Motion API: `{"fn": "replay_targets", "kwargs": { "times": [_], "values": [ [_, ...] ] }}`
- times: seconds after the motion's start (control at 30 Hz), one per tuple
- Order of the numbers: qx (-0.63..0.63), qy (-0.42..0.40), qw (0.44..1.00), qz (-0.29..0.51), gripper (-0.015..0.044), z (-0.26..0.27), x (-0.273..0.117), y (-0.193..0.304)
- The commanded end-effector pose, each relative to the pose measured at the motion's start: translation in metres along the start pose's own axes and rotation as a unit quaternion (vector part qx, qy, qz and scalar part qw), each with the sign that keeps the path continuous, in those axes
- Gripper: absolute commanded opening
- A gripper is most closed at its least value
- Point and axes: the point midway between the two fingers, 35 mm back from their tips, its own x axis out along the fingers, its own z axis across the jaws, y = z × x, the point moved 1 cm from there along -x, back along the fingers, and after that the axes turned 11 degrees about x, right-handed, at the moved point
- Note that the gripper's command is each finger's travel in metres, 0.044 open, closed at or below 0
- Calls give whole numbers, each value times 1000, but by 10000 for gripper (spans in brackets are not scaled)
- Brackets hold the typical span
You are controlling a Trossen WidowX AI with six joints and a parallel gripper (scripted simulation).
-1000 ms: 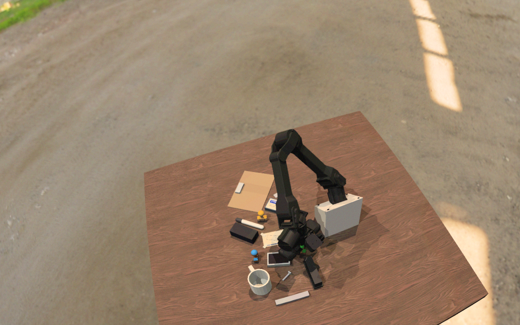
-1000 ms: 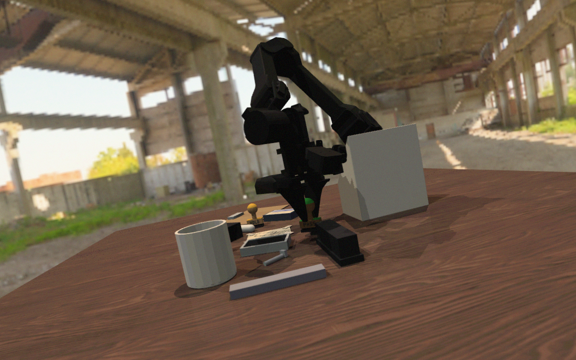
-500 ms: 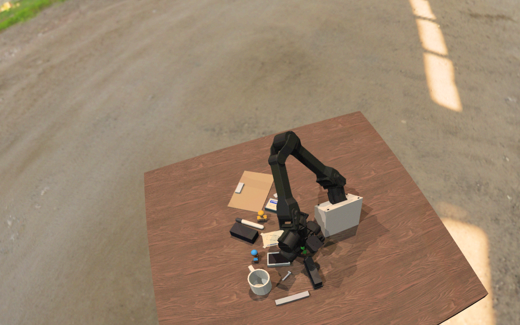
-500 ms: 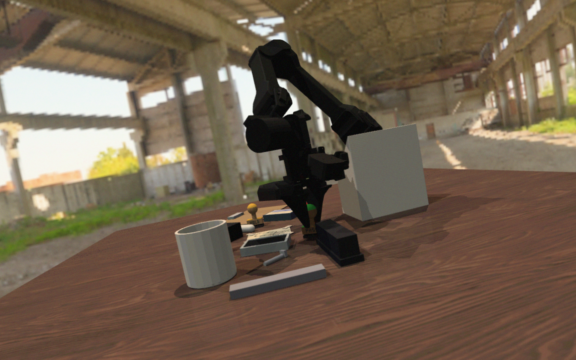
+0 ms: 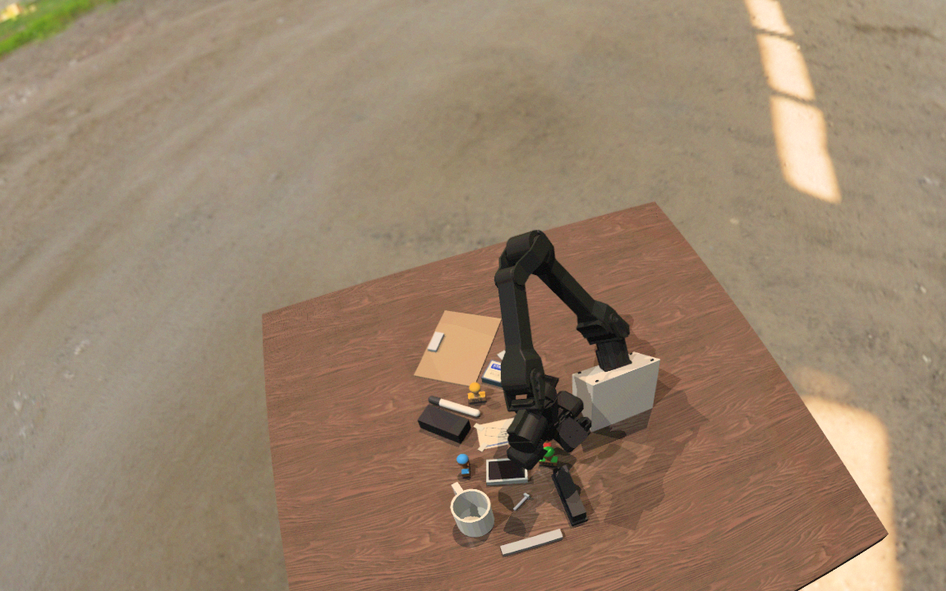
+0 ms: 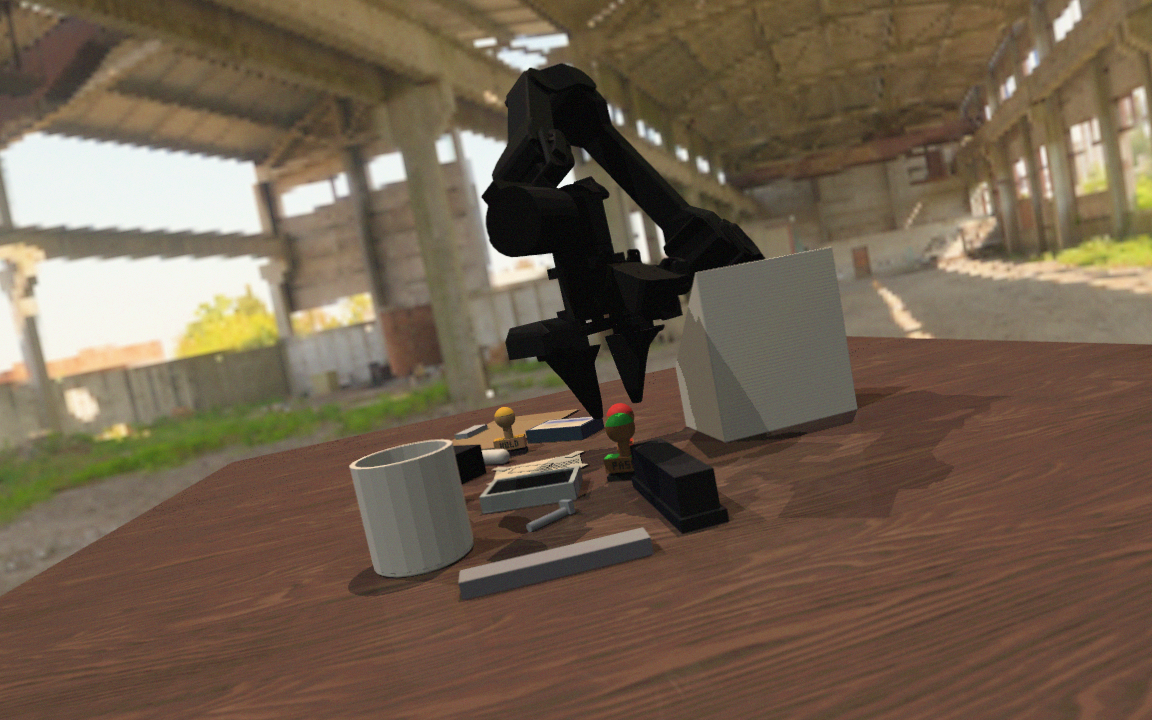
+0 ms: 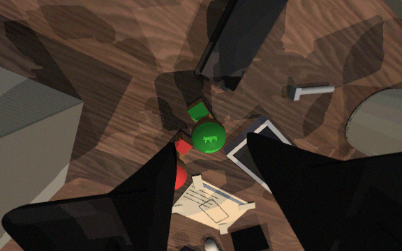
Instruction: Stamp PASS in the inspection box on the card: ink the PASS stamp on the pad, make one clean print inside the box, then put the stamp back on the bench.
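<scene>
The green-topped PASS stamp (image 5: pixel 549 455) (image 6: pixel 618 464) (image 7: pixel 209 137) stands upright on the bench. My gripper (image 6: pixel 618 407) (image 7: pixel 211 143) is open just above it, with a fingertip on either side of the knob in the wrist view and clear space between. A red-topped stamp (image 6: pixel 620 409) (image 7: pixel 181 177) stands close behind the PASS stamp, partly hidden by it and by a finger. The ink pad (image 5: pixel 507 470) (image 6: pixel 528 484) (image 7: pixel 243 158) lies open beside them. The taped card (image 5: pixel 487 435) (image 6: pixel 537 467) (image 7: pixel 235 211) shows an outlined box with no print visible inside it in the wrist view.
A large pale box (image 5: pixel 620 394) (image 6: pixel 777 349) (image 7: pixel 23 167) stands beside the arm. A black stapler-like block (image 5: pixel 570 496) (image 6: pixel 678 483) (image 7: pixel 246 38) is close to the PASS stamp. A mug (image 5: pixel 472 514) (image 6: pixel 410 510), yellow stamp (image 5: pixel 475 389) and blue stamp (image 5: pixel 462 460) stand nearby.
</scene>
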Motion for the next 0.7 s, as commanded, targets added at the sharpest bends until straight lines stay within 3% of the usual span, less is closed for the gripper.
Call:
{"fn": "replay_targets", "kwargs": {
  "times": [0.0,0.67],
  "values": [
    [5,8,1000,-4,264,4,-70,1],
    [5,7,1000,-4,264,5,-76,1]
  ]
}}
